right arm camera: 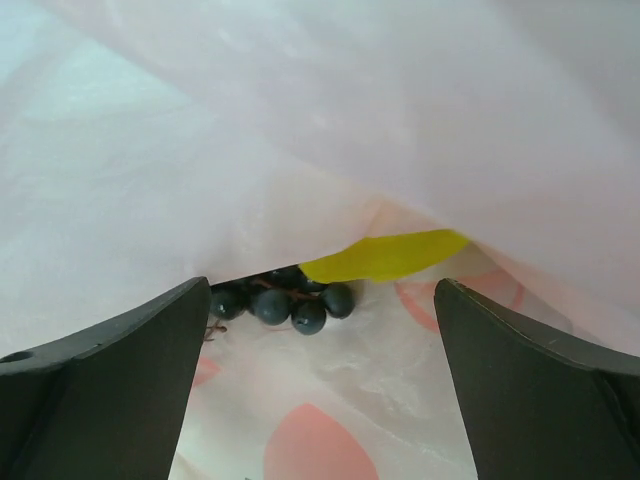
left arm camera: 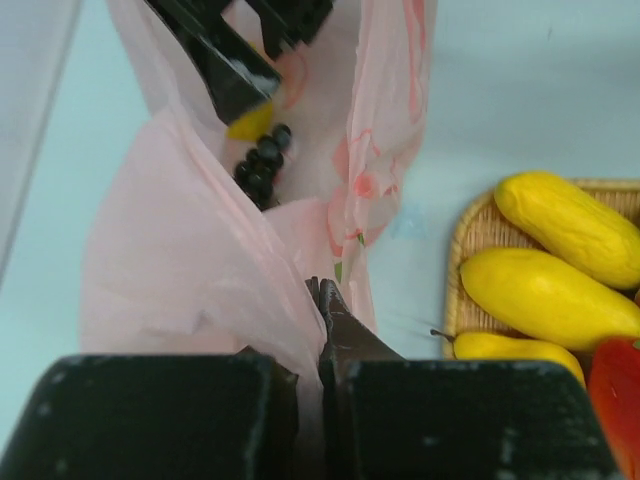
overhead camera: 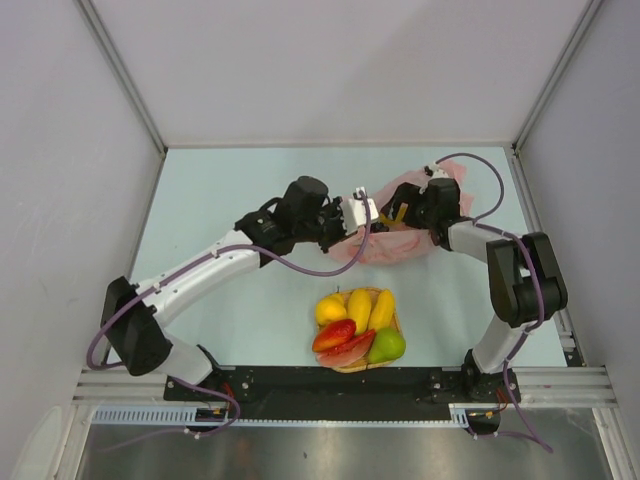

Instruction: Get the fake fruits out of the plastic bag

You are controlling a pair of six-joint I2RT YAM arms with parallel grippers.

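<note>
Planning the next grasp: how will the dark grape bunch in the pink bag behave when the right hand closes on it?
The grape bunch is a lumpy cluster of glossy balls: probably won't roll, but single grapes may slip. It looks small, likely light. The plastic bag sags over it, so the open right hand may pinch floppy film too.

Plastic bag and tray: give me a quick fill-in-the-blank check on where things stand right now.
The left gripper is ____ on the edge of the plastic bag.
The right gripper stands ____ inside the bag.
The dark grape bunch lies inside the ____.
The woven tray holds a ____ pear.
Missing words: shut; open; bag; green.
</note>
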